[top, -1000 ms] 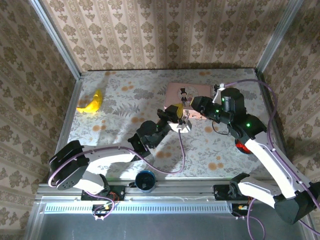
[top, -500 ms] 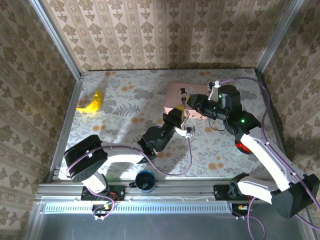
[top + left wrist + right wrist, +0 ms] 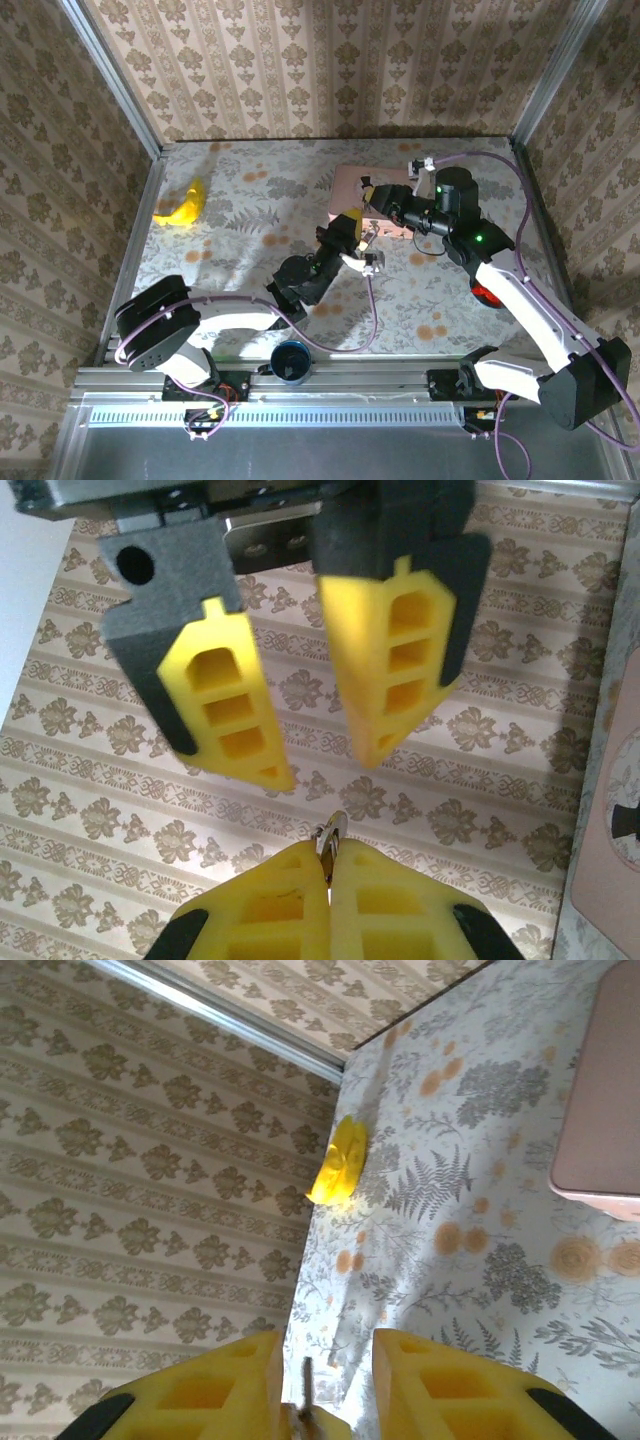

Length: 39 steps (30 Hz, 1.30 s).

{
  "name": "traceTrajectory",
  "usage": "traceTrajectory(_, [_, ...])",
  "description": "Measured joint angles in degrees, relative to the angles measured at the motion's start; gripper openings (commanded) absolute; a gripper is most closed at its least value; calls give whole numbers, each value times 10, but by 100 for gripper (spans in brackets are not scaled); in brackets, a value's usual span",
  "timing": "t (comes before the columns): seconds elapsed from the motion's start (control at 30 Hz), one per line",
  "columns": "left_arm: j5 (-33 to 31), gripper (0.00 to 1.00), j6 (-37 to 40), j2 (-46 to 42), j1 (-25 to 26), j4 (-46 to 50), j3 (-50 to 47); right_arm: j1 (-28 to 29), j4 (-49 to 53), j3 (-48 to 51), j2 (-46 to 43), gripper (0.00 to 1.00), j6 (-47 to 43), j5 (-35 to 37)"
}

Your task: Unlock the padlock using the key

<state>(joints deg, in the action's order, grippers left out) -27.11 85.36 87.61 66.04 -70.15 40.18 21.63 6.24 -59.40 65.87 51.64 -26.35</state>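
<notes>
Key (image 3: 328, 838) shank upright, long axis toward right hand (image 3: 318, 730) | pinched in left hand (image 3: 330, 912) | right hand spread, apart above it

Where the two grippers meet in the overhead view, the padlock (image 3: 368, 236) is too small to make out. The left wrist view cuts the left gripper (image 3: 329, 880) off at the bottom edge; only a sliver of metal (key or shackle, unclear) shows between its closed pads. The pink picture box (image 3: 606, 1090) runs off the right wrist view.
</notes>
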Motion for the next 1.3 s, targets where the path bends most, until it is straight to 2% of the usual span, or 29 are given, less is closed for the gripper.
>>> traceTrajectory(0.37, [-2, 0, -38, -24, 0, 5, -6, 0, -8, 0, 12, 22, -6, -30])
traceTrajectory(0.87, [-6, 0, -62, -29, 0, 15, -9, 2, -14, 0, 17, 21, -20, -59])
traceTrajectory(1.3, [-14, 0, -74, -29, 0, 15, -10, 17, -14, -5, 21, 17, -36, -70])
